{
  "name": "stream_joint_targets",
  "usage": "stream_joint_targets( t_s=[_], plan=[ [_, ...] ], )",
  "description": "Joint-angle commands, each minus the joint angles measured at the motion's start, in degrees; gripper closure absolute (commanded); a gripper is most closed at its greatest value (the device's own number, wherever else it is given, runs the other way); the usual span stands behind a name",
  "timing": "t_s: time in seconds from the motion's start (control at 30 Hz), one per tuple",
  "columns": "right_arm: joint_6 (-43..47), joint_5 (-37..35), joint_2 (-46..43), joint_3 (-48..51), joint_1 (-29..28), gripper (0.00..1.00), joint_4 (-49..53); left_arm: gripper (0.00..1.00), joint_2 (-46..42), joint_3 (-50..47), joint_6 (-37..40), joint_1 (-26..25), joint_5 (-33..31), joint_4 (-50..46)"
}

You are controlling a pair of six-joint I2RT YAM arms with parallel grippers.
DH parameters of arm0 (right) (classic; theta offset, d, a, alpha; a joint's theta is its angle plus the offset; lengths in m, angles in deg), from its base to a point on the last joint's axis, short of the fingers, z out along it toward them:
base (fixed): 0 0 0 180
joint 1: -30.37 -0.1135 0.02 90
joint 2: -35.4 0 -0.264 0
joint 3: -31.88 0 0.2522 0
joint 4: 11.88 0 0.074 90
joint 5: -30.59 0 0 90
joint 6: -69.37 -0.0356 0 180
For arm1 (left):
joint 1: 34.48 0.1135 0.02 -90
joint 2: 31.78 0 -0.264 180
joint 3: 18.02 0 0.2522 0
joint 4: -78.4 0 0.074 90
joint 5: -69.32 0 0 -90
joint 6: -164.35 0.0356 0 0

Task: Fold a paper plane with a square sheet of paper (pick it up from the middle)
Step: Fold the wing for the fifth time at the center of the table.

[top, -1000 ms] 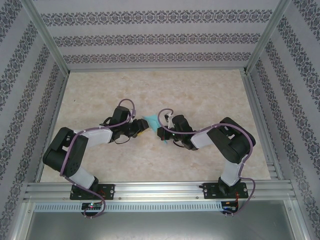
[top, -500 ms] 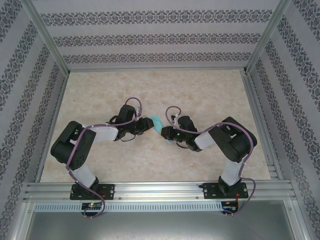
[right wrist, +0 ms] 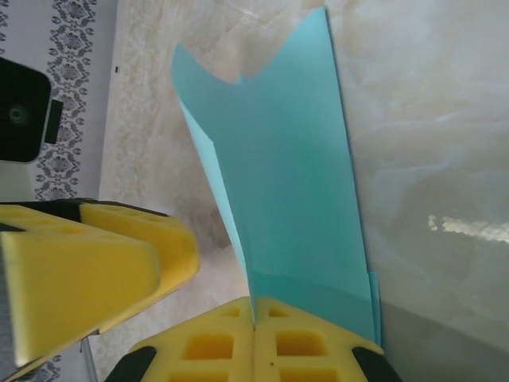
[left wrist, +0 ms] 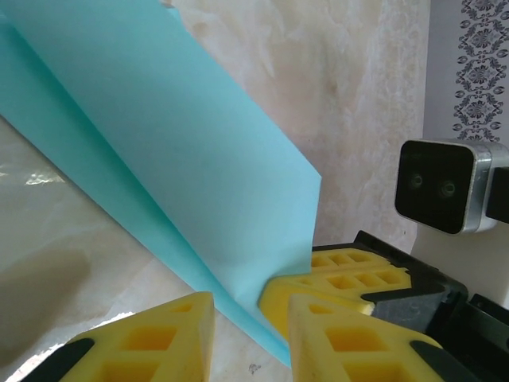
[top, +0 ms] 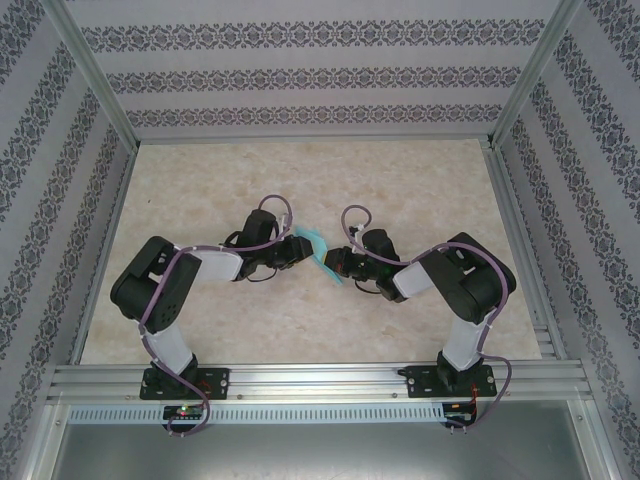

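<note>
Midway through the folding, the half-folded square sheet of paper (right wrist: 294, 183) rises from the right gripper (right wrist: 254, 325), whose yellow pads are clenched tight on its lower edge. The risk lies in that slim hold. With only one narrow strip pinched, a tug or a skewed bite from the left gripper (left wrist: 250, 309), just beside the right gripper, could tear the thin sheet, drag it free or set the crease crooked. The left pincer stands narrowly apart with a corner of the sheet in the gap; whether either pad touches it cannot be told.
</note>
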Motion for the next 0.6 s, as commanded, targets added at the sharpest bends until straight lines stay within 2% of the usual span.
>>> stream_joint_targets(
  t_s=[0.0, 0.57],
  plan=[
    [-2.35, 1.49, 0.63, 1.01, 0.52, 1.0, -3.2, 0.7, 1.12, 1.84, 1.73, -0.91, 1.18, 3.52],
    [-5.35, 2.57, 3.22, 0.91, 1.42, 1.0, -2.62, 0.75, 4.74, 3.13, 2.17, -1.56, 2.06, 5.24]
  ],
)
